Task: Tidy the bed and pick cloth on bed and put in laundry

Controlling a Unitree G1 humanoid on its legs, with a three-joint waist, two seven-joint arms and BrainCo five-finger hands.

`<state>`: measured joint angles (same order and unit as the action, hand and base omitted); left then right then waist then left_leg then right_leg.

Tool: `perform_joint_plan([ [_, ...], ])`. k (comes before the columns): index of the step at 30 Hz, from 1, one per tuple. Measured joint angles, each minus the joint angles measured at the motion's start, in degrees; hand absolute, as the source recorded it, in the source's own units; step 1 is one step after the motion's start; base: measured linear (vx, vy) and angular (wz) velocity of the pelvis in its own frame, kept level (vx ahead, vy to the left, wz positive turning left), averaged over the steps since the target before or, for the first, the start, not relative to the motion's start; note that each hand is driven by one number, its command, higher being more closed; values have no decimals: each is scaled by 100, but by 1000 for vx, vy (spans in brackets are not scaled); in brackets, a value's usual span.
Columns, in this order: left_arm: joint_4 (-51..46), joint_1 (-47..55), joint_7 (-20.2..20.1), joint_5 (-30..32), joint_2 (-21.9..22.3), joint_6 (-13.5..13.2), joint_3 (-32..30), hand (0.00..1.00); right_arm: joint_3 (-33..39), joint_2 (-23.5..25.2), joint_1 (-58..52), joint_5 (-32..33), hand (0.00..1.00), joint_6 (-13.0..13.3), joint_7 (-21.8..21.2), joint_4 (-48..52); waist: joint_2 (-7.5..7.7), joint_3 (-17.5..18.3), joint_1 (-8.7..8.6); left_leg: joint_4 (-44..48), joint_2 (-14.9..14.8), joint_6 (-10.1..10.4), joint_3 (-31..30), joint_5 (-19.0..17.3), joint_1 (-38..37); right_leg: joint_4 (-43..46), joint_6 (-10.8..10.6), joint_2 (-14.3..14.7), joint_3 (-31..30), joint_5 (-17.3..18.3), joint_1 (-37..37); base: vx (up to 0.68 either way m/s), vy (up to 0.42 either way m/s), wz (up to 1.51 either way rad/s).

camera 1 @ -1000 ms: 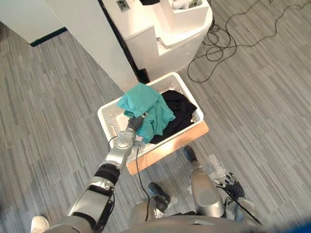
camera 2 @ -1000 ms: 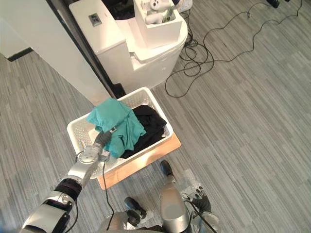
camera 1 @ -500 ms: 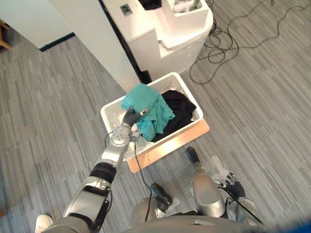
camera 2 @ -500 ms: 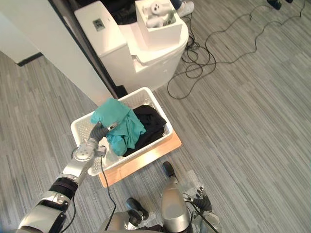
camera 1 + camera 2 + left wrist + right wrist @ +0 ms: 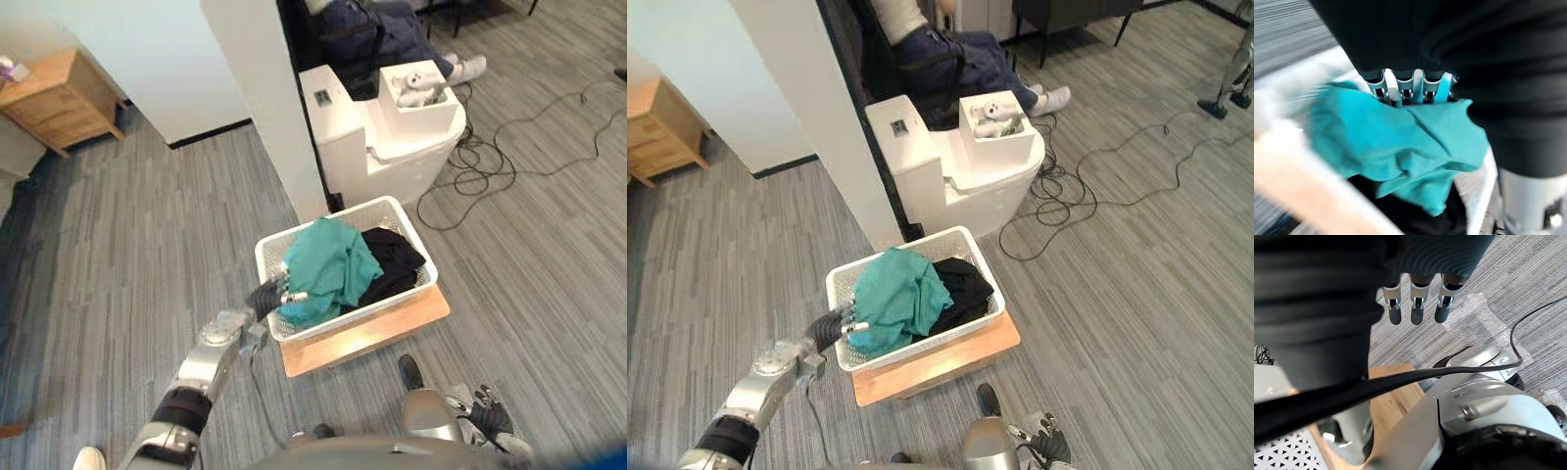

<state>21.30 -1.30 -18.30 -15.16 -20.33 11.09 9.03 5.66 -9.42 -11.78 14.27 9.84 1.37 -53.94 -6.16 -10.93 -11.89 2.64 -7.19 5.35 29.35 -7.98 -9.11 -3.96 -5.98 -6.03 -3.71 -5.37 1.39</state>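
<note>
A white laundry basket (image 5: 345, 321) stands on the floor on a wooden board (image 5: 377, 335). A teal cloth (image 5: 328, 270) lies heaped in its left half, beside a black cloth (image 5: 397, 259). My left hand (image 5: 267, 294) reaches over the basket's left rim, open, its straight fingers (image 5: 1400, 89) against the edge of the teal cloth (image 5: 1400, 139); the fingertips are visible. My right hand (image 5: 487, 419) hangs low at my right side, open, with its fingers (image 5: 1416, 311) straight over the floor.
A white cabinet (image 5: 387, 137) with a small box of toys on top stands just behind the basket, next to a white wall corner (image 5: 260, 108). A person (image 5: 940, 49) sits behind it. Cables (image 5: 509, 147) lie at right, a wooden nightstand (image 5: 64, 98) at far left.
The view has swung upward, showing more of the room. My left hand has let go of the teal cloth, which now rests in the basket, and has drawn back to the left rim.
</note>
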Motion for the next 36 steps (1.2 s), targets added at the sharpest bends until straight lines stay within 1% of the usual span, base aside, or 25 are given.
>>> perform_joint_plan([
  [2,9,168,147,2,0,-3,-18,0,50,0,-43,-13,0,-23,-18,-2,0,73,53,-62,20,-8,-19,39,-33,-1,0,-15,28,0,-23,-37,-32,8],
  [4,69,316,401,5,-1,-21,-126,0,74,-9,-93,-83,0,-27,-43,-31,18,106,101,-79,21,-5,-38,44,-103,-21,0,-15,55,0,-125,-42,-33,9],
  [5,155,364,609,11,-2,-44,-260,0,82,-9,-165,-116,0,-29,-68,-61,31,172,154,-92,21,0,-76,49,-128,-49,1,-18,95,0,-184,-57,-47,13],
  [6,289,384,812,12,-2,-111,-470,0,86,-10,-223,-128,0,-35,-79,-113,62,212,199,-165,27,6,-104,89,-187,-69,4,-20,131,3,-241,-47,-51,16],
  [7,356,411,906,8,-7,-154,-594,0,89,-8,-244,-136,0,-39,-83,-137,83,240,201,-188,31,4,-132,107,-183,-77,8,-22,155,6,-246,-37,-65,18],
  [9,660,515,1246,-4,-67,-308,-1030,0,135,-8,-285,-145,0,-39,-108,-218,149,352,220,-265,48,8,-204,165,-195,-111,14,-28,246,9,-294,-28,-53,18],
  [10,745,538,1343,-6,-80,-327,-1118,0,167,-7,-296,-144,0,-38,-113,-217,165,369,239,-266,50,9,-209,168,-195,-112,16,-26,251,10,-297,-27,-54,11],
  [11,973,613,1595,-8,-79,-468,-1329,0,266,-9,-339,-143,0,-35,-118,-216,187,384,337,-267,49,9,-224,171,-203,-117,18,-24,267,11,-317,-22,-42,6],
  [13,1062,704,1686,-23,-80,-547,-1450,0,281,-12,-387,-138,0,-36,-118,-216,206,394,367,-273,48,11,-251,175,-205,-125,27,-25,294,17,-335,-11,-46,9],
  [15,1328,928,1890,-236,-66,-691,-1677,0,279,-9,-431,-94,0,-40,-122,-217,227,409,412,-366,43,27,-283,205,-299,-136,54,-6,335,42,-416,5,-43,8],
  [18,1629,1106,1862,-476,17,-700,-1881,0,273,3,-450,-21,0,-50,-134,-217,268,470,528,-427,25,31,-286,227,-312,-137,56,1,353,55,-413,3,-34,2],
  [20,1870,1249,1717,-521,225,-693,-2005,0,273,10,-442,16,0,-62,-150,-212,291,480,612,-463,28,33,-284,232,-387,-137,54,3,360,77,-466,6,-32,4],
  [22,2229,1475,1465,-502,600,-681,-2053,0,273,72,-443,17,0,-64,-174,-207,327,515,655,-478,22,43,-289,224,-444,-138,52,1,399,115,-541,5,-22,8],
  [25,2866,1862,1343,-245,1242,-700,-2040,0,283,291,-432,13,0,-66,-240,-199,426,596,711,-527,9,48,-261,223,-502,-138,51,18,424,156,-591,-6,-37,4],
  [26,2965,1885,1348,-169,1324,-698,-2040,0,284,329,-435,11,0,-65,-236,-188,430,604,748,-532,3,52,-228,222,-508,-138,52,20,423,157,-591,-8,-40,-4],
  [27,3127,1951,1370,-95,1456,-688,-2044,0,331,393,-446,7,0,-63,-232,-178,475,632,834,-545,-1,53,-196,222,-532,-138,53,29,409,159,-596,-18,-40,-5],
  [28,3253,2025,1384,-2,1547,-652,-2078,0,343,405,-450,7,0,-63,-218,-177,468,658,881,-551,-2,54,-187,221,-542,-138,54,30,407,164,-603,-22,-48,-4],
  [29,3285,2062,1399,31,1571,-635,-2124,0,346,419,-451,6,0,-62,-213,-168,454,674,903,-555,-7,56,-181,220,-543,-138,55,34,407,166,-602,-20,-44,-1],
  [30,3403,2067,1507,122,1573,-610,-2205,0,377,438,-447,5,0,-62,-209,-147,477,703,947,-559,-16,59,-169,218,-577,-138,61,43,404,174,-628,-14,-37,-1],
  [33,3463,2057,1836,127,1674,-373,-2327,0,432,481,-439,1,0,-67,-217,-79,473,739,972,-557,-37,67,-160,213,-591,-139,71,60,406,186,-642,-38,-54,0],
  [36,3478,2016,1978,184,1714,-246,-2325,0,493,493,-440,4,0,-121,-228,-82,447,758,984,-564,-68,75,-151,216,-590,-142,82,93,406,192,-635,-28,-60,-2],
])
